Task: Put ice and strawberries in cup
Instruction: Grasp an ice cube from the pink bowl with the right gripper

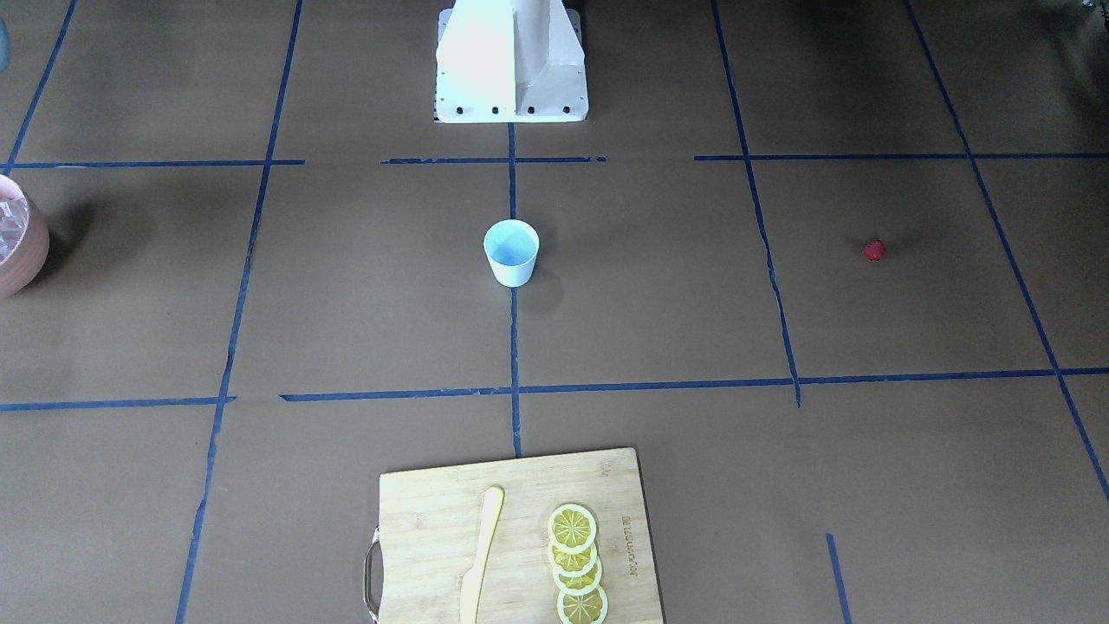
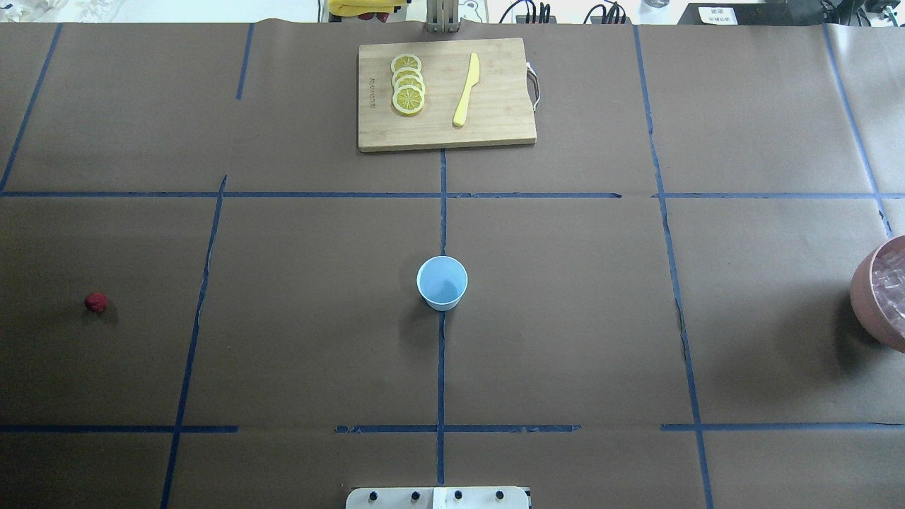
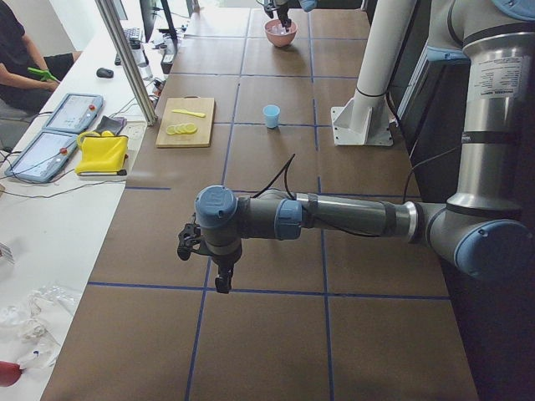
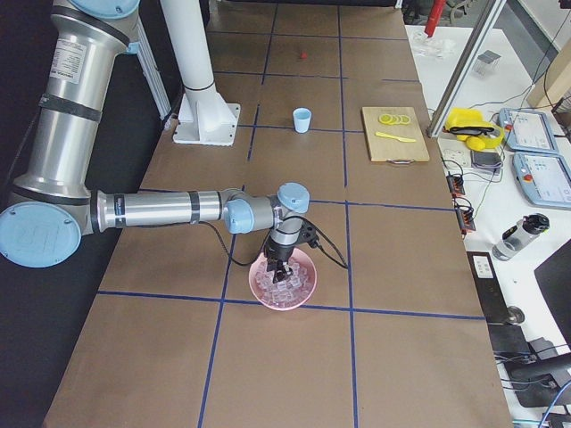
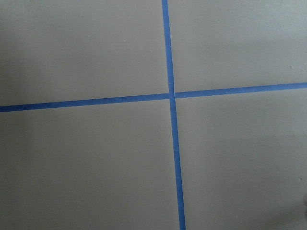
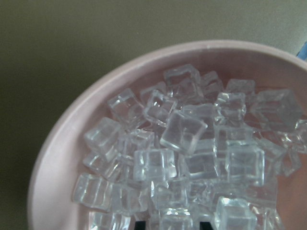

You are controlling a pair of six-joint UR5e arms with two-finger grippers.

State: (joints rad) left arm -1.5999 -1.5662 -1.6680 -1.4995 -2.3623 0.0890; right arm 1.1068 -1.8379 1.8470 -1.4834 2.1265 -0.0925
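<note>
The cup (image 2: 442, 283), white with a pale blue inside, stands upright and empty at the table's middle (image 1: 511, 251). One red strawberry (image 2: 95, 302) lies alone on the robot's left side (image 1: 874, 250). The ice (image 6: 182, 158) is a heap of clear cubes filling the pink bowl (image 2: 866, 297) at the robot's right end. My right gripper (image 4: 275, 267) reaches down into that bowl; in the right wrist view its two dark fingertips (image 6: 139, 225) just show, apart, over the cubes. My left gripper (image 3: 221, 282) hangs above bare table at the left end; whether it is open or shut I cannot tell.
A wooden cutting board (image 2: 495, 127) at the far middle edge carries several lemon slices (image 2: 408, 83) and a yellow knife (image 2: 466, 89). The robot's white base (image 1: 511, 61) stands behind the cup. A person sits past the far edge (image 3: 21, 58), beside tablets and a yellow cloth.
</note>
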